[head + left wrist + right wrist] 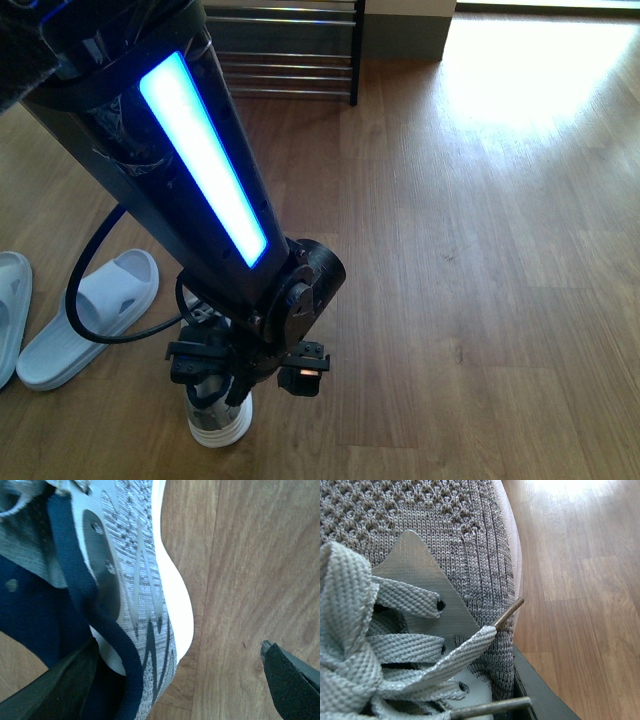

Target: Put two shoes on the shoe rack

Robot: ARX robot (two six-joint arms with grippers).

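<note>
The left gripper (pixel 178 647) hangs wide open astride the side of a grey sneaker (pixel 137 575) on the wooden floor (pixel 480 250) and should settle deeper before closing, then lift clear of the pale blue slides (pixel 95 310) nearby toward the shoe rack (pixel 290 50) well ahead; the right gripper, close over sneaker laces (pixel 395 645), is nearly shut.
</note>
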